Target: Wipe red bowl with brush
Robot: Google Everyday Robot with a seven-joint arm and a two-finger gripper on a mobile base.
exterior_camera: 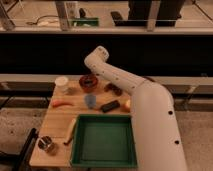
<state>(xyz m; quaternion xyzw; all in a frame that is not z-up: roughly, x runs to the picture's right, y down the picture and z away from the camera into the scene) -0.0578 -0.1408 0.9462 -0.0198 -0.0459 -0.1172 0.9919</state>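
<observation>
The red bowl stands at the far edge of the wooden table, just right of a white cup. My white arm reaches from the right, bends at its elbow above the table and comes down toward the bowl. The gripper is open, well above the bowl. The brush is hidden.
A green tray fills the near right of the table. A banana and a metal cup lie to its left. An orange piece, a blue cup, a black block and a brown object sit mid-table.
</observation>
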